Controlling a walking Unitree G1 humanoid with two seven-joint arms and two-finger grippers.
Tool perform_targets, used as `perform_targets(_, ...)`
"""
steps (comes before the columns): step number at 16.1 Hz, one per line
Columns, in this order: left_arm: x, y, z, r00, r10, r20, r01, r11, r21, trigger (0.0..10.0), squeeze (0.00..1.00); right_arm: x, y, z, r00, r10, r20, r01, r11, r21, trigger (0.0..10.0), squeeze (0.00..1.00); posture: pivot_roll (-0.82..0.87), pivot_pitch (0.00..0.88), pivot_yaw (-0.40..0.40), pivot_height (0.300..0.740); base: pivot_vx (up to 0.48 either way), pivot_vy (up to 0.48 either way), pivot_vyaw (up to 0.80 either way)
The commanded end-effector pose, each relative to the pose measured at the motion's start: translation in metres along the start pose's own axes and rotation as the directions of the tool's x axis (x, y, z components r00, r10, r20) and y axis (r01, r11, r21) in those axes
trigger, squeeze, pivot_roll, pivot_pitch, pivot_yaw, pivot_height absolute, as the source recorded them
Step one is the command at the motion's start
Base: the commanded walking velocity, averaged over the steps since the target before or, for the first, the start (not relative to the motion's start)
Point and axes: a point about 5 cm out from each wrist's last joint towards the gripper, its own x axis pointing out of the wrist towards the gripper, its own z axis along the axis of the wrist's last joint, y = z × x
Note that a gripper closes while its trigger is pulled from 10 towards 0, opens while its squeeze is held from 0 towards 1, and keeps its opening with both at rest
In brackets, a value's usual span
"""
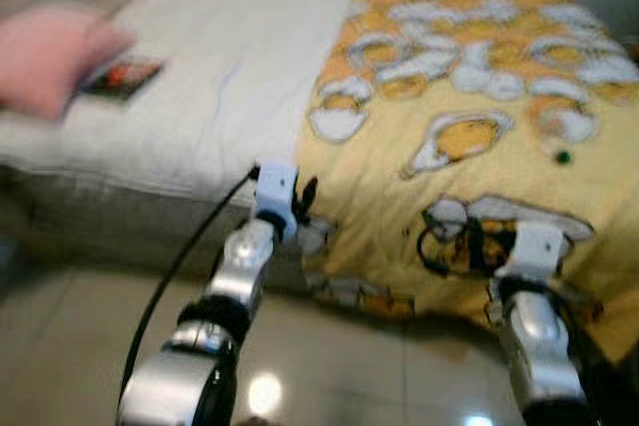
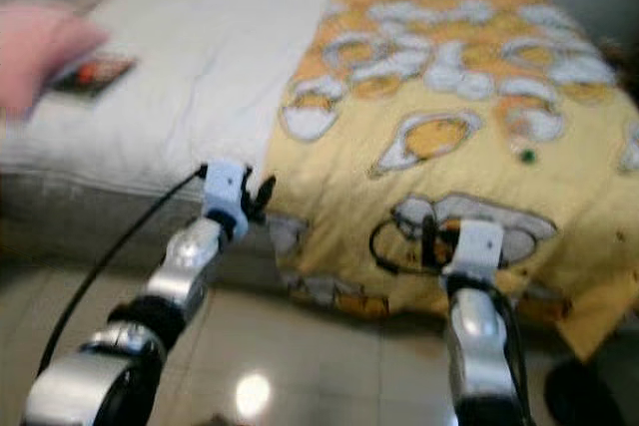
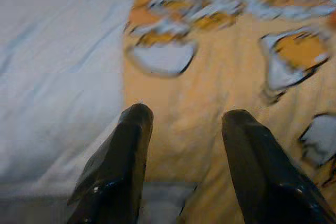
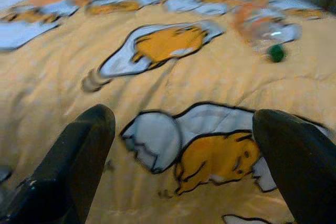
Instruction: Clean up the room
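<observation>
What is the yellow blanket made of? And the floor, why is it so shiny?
The yellow blanket looks like soft quilted cloth: it puckers, folds and drapes over the bed's edge, with a matt printed pattern. The floor looks like glazed tile, probably ceramic or stone: it is smooth, has thin joint lines, and mirrors bright spots of light.

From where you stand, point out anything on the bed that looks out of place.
A clear plastic bottle with a green cap lies on its side on the yellow blanket, beyond the right gripper. A small book or packet lies loose on the white sheet beside the pink pillow. Both grippers hang open; left gripper.
</observation>
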Motion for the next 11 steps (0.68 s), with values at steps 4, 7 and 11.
perform_targets(4,-0.005,0.003,-0.005,1.000,-0.021,0.011,0.021,1.000,0.011,10.0,1.00,-0.004,-0.004,0.004,0.999,-0.012,0.041,0.012,1.000,-0.011,10.0,1.00,-0.06,0.000,0.023,0.740,0.000,-0.466,0.63)
perform_targets(7,-0.005,-0.003,-0.004,0.998,-0.063,0.022,0.063,0.998,0.026,10.0,1.00,-0.004,-0.007,0.005,0.999,-0.020,0.044,0.021,1.000,-0.012,10.0,1.00,-0.05,0.000,0.014,0.740,0.000,-0.460,0.63)
perform_targets(11,-0.012,-0.004,-0.012,0.994,-0.106,0.022,0.105,0.994,0.022,10.0,1.00,-0.012,-0.007,0.000,0.999,-0.008,0.039,0.009,1.000,-0.023,10.0,1.00,-0.04,0.000,-0.005,0.740,0.000,-0.445,0.63)
